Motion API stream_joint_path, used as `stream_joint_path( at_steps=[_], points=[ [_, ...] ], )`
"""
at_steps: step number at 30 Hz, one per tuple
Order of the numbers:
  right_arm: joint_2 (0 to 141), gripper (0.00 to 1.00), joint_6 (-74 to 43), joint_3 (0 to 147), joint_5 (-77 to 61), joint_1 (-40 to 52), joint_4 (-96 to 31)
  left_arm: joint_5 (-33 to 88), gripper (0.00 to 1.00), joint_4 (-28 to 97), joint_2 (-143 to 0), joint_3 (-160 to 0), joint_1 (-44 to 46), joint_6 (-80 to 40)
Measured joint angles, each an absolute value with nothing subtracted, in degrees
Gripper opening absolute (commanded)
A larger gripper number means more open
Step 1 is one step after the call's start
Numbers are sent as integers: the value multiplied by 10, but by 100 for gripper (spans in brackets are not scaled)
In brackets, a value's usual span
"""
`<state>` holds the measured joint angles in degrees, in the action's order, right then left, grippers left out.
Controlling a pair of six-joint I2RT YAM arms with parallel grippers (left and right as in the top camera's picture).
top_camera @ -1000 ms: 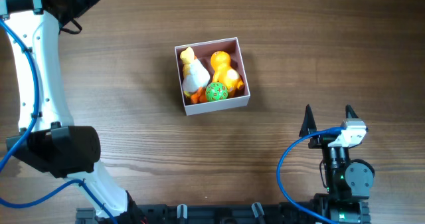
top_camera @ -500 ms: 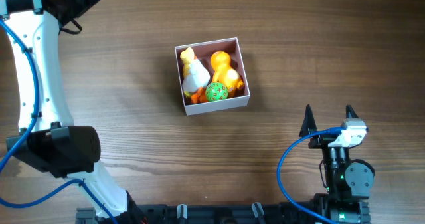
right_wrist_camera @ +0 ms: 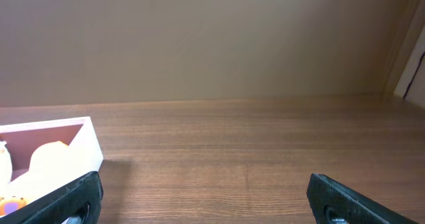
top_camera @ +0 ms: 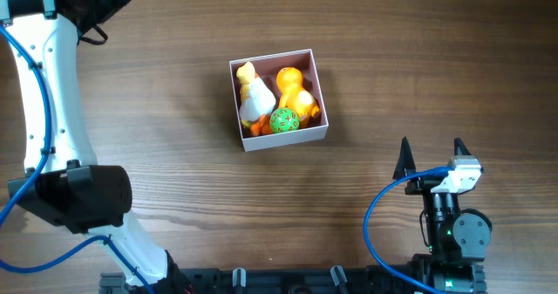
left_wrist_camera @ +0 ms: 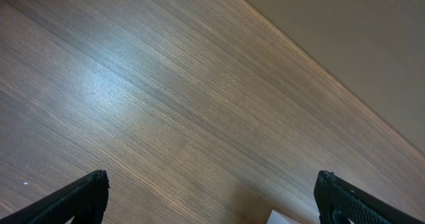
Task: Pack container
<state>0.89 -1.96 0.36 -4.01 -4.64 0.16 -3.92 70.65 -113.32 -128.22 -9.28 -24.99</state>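
Note:
The container (top_camera: 292,137), a square box with white walls and a pink inside, sits at the table's middle. It holds a white and yellow duck (top_camera: 255,98), an orange duck (top_camera: 294,92), a green ball (top_camera: 283,120) and an orange piece (top_camera: 257,129). My right gripper (top_camera: 431,154) is open and empty, near the front right, apart from the box. In the right wrist view (right_wrist_camera: 206,201) the container (right_wrist_camera: 89,151) lies at the left. My left gripper (left_wrist_camera: 212,201) is open and empty over bare wood at the far left; a white corner (left_wrist_camera: 282,218) shows at the bottom edge.
The left arm (top_camera: 48,85) runs along the table's left side up to the top left corner. The right arm's base (top_camera: 453,233) and blue cable (top_camera: 375,224) stand at the front right. A beige wall (right_wrist_camera: 199,38) lies beyond the table's far edge.

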Motion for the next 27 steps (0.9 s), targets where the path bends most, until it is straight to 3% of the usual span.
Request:
stream_joint_path(
  at_steps=[5, 19, 24, 27],
  points=[
    [9, 100, -20, 4, -40, -46, 1, -40, 100, 703, -1091, -1280, -93, -250],
    [9, 100, -20, 4, -40, -46, 0, -68, 100, 850, -611, -1284, -93, -250],
    [9, 100, -20, 4, -40, -46, 0, -86, 100, 841, -509, -1182, -93, -251],
    [9, 100, -20, 4, -40, -46, 0, -92, 100, 754, -428, -1035, -93, -253]
  ],
)
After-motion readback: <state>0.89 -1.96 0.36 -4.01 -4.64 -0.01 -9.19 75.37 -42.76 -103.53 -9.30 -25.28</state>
